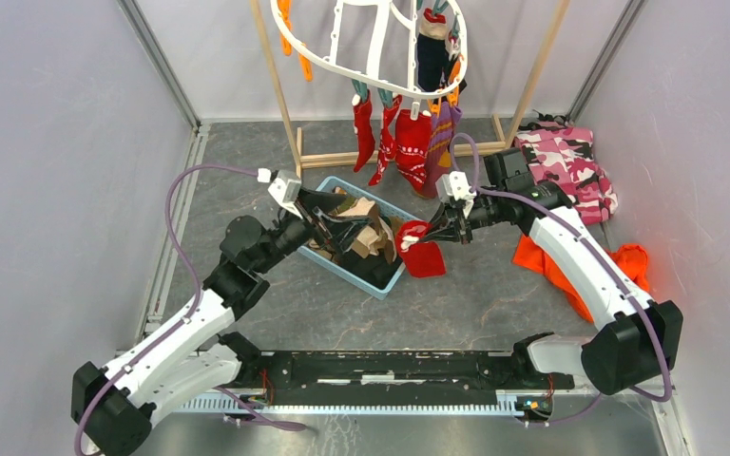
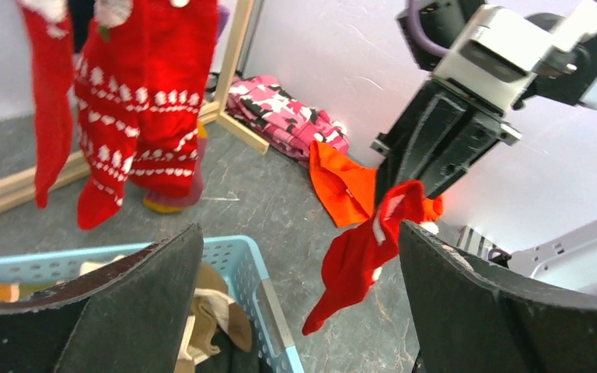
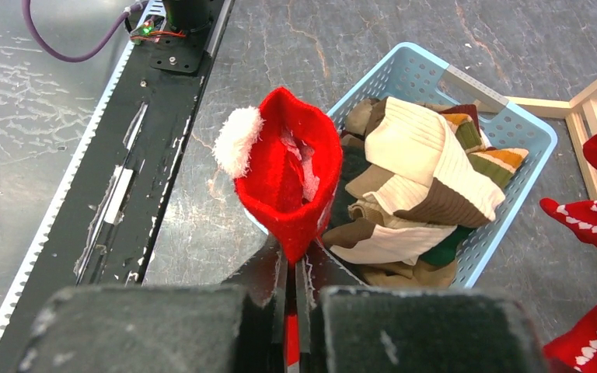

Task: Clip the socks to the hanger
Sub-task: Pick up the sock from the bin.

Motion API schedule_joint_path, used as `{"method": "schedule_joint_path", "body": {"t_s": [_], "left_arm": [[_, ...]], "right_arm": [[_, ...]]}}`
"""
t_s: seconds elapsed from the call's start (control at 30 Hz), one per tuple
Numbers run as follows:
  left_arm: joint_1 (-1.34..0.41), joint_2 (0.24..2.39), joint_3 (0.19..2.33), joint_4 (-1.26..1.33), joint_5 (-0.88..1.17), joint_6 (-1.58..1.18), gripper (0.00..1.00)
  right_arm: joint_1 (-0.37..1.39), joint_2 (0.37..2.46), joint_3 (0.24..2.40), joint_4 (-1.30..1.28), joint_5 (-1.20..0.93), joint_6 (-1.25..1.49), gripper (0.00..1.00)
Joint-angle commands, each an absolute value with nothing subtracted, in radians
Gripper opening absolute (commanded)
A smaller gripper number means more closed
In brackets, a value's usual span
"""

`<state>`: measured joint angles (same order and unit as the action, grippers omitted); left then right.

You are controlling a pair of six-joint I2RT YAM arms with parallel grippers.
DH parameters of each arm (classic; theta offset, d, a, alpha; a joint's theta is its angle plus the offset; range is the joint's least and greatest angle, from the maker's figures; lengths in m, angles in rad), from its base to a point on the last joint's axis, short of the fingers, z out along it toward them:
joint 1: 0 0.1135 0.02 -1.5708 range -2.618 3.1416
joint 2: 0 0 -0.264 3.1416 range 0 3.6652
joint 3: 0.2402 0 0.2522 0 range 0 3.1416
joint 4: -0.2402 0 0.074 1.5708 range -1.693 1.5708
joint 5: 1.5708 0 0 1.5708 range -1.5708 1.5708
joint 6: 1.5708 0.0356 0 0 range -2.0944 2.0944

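From above, the left pincer hangs over the blue basket on the worktop. Only its own camera shows the fingers spread wide and released, with nothing between them. Just right of the basket, a red sock hangs from the right pincer, which is clenched on its edge. That grip and the sock's white pom-pom are plain in the right wrist view, where beige and brown socks fill the basket. Only the top view takes in the white hanger, up behind, with red socks clipped beneath.
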<state>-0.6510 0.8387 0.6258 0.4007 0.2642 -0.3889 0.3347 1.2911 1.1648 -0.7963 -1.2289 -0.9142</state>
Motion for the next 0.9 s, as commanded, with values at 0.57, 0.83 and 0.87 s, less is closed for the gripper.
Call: {"method": "schedule_joint_path", "body": {"t_s": [0.57,0.83,0.87], "left_arm": [[-0.277,1.036,0.812,0.493,0.495,-0.597,0.95],[-0.187,1.13,0.871,0.625,0.56,-0.71,0.92],[-0.183,1.141,0.871,0.643,0.566,-0.715,0.92]], "right_arm": [[0.28,1.235,1.146,-0.777,-1.248,-0.904,0.0],[0.265,1.235,1.142,-0.761,-1.252,-0.884,0.0],[0.264,1.236,1.141,-0.758,-1.252,-0.882,0.0]]}}
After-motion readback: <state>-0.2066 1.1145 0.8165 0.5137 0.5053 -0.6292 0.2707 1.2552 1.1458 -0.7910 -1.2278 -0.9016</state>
